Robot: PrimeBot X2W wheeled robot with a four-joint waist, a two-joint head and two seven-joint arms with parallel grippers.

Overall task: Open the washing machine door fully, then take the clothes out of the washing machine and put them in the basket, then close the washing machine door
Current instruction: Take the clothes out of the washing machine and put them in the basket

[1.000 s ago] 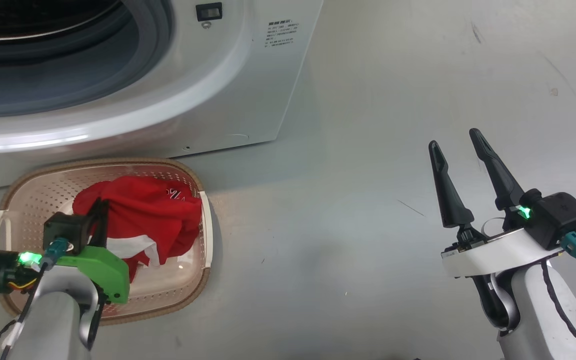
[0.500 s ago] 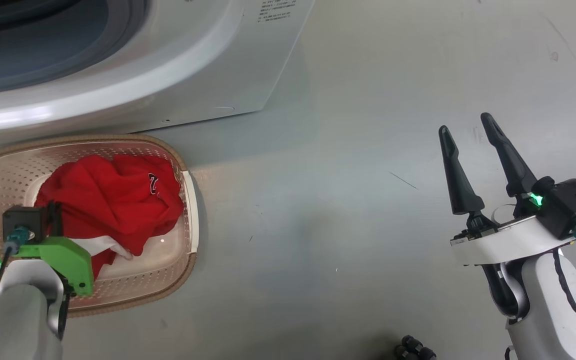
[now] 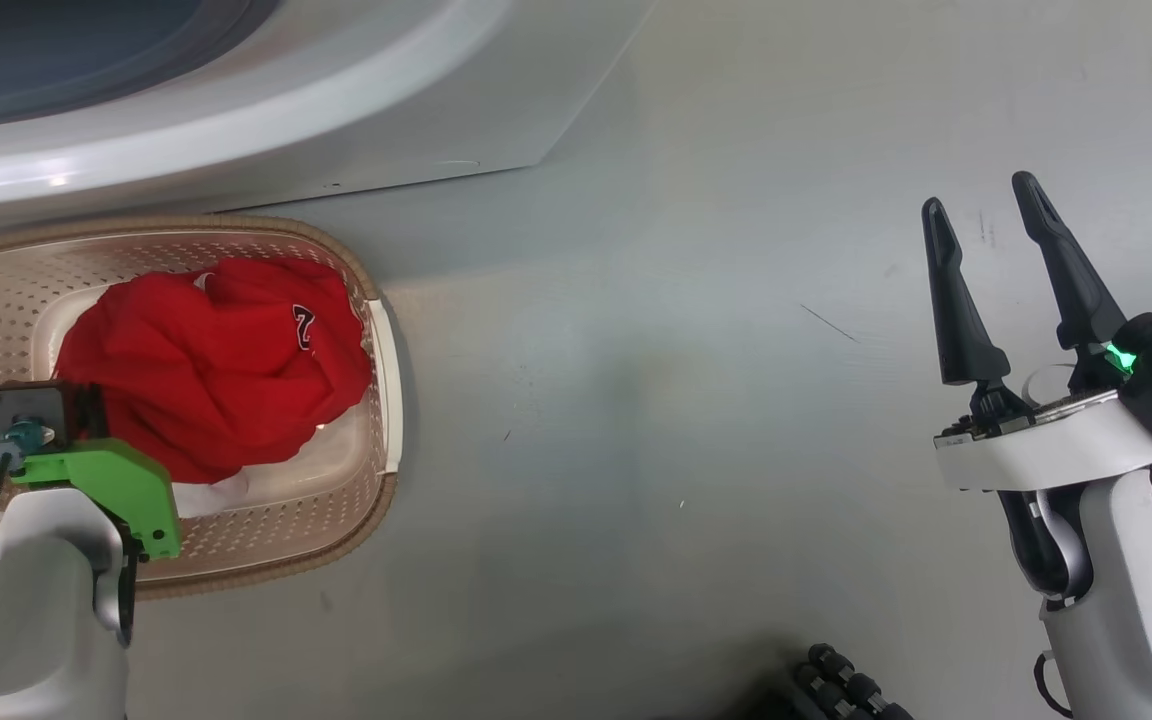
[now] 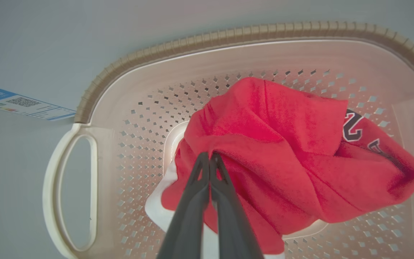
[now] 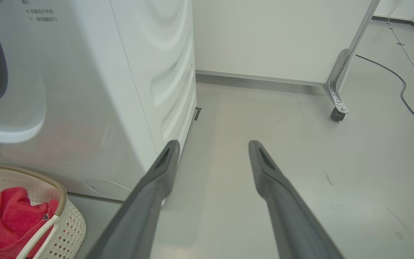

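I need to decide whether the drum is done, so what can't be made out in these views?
- Drum of the washing machine: cut off by the head view's top edge, so what lies inside cannot be told.
- Fingertips of the left hand, head view: hidden behind its green wrist mount.
- Floor of the basket, left wrist view: largely covered by the clothes.
- Lettering on the clothes: folded over, unreadable.

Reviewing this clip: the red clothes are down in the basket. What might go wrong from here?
1. The left gripper is shut on the clothes, which lie in the basket; lifting before it opens would likely drag them out again.
2. The basket stands close under the washing machine front, so an arm reaching toward the machine might knock it.
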